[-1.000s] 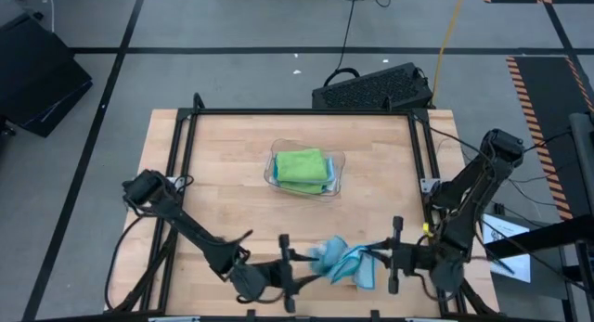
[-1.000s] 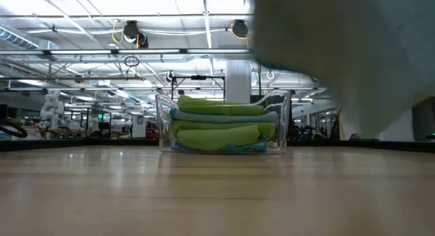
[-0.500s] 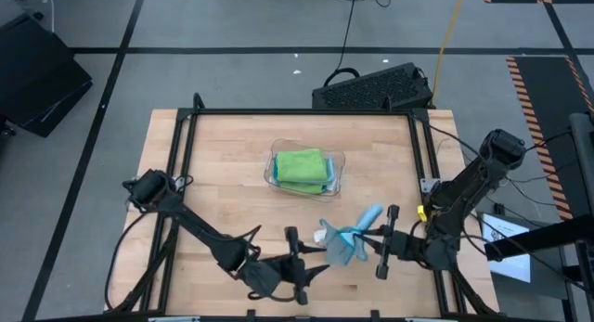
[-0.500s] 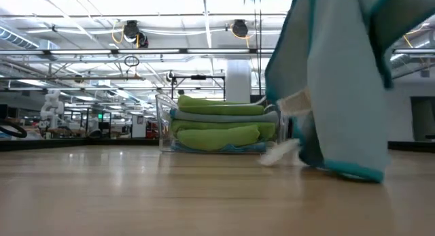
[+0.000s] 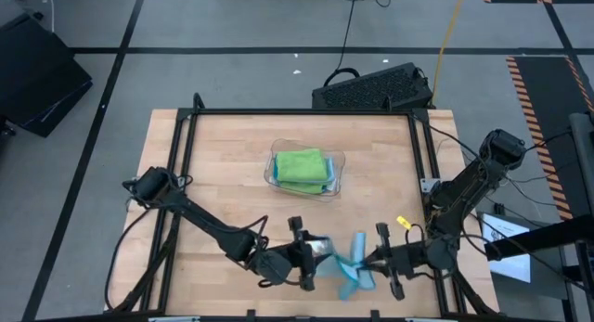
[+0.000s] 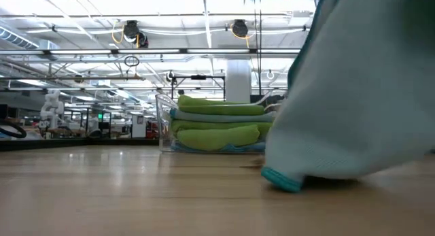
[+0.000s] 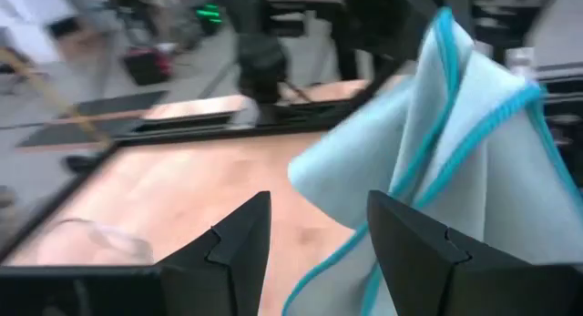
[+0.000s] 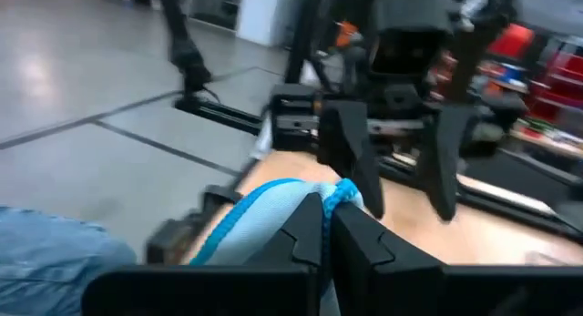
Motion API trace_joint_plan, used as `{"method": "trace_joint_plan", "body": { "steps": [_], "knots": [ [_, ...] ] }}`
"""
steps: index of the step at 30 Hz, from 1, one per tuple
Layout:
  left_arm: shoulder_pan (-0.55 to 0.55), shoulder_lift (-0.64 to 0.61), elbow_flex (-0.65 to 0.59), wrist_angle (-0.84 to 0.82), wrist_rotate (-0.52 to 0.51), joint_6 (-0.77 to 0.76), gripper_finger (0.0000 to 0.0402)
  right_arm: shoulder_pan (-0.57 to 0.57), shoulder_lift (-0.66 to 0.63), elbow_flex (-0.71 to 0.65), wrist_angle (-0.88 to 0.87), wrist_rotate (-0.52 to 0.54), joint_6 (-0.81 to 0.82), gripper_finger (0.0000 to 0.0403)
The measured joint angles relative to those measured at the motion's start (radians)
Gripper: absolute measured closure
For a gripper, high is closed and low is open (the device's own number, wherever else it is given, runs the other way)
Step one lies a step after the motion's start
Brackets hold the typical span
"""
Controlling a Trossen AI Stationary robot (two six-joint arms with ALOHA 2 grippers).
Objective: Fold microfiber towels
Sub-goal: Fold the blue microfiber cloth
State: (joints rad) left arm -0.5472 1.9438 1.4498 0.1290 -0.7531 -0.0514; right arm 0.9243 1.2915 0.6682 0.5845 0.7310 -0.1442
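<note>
Towels already folded, green with a paler one between, sit stacked in your tray [image 5: 337,173] mid-table. One blue towel [image 5: 351,269] remains: it hangs bunched and unfolded near the front edge, pinched in your right gripper [image 5: 369,263], whose jaws are closed on a corner of it. Your left gripper [image 5: 311,255] faces it just beside the cloth, jaws open, holding nothing. You still need to spread, fold and likely tray this towel.
</note>
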Motion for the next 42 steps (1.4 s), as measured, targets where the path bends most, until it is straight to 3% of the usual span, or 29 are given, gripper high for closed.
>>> {"method": "trace_joint_plan", "body": {
  "steps": [6, 18, 24, 32, 35, 39, 42],
  "knots": [
    [0.008, 0.0, -0.018, -0.005, 0.215, -0.025, 0.0215, 0.0, 0.004, 0.0, 0.011, -0.055, -0.032, 0.0399],
    [0.062, 0.0, -0.149, 0.021, 0.23, -0.116, 0.0215, 0.0, 0.017, -0.001, 0.034, -0.053, -0.05, 0.0399],
    [0.091, 0.032, -0.224, 0.168, 0.261, -0.11, 0.0215, 0.0, 0.017, -0.001, 0.034, -0.053, -0.046, 0.0399],
    [0.134, 0.154, -0.203, 0.297, 0.339, -0.03, 0.0191, 0.0, 0.017, -0.001, 0.048, -0.053, -0.048, 0.0398],
    [0.139, 0.161, -0.183, 0.286, 0.382, -0.009, 0.0242, 0.0, 0.017, -0.001, 0.048, -0.054, -0.042, 0.0399],
    [0.125, 0.155, -0.145, 0.262, 0.381, 0.096, 0.0374, 0.0, 0.017, -0.001, 0.046, -0.055, -0.034, 0.0399],
    [0.11, 0.151, -0.121, 0.251, 0.314, 0.138, 0.0389, 0.0, 0.017, -0.001, 0.037, -0.055, -0.017, 0.0398]
  ]
}}
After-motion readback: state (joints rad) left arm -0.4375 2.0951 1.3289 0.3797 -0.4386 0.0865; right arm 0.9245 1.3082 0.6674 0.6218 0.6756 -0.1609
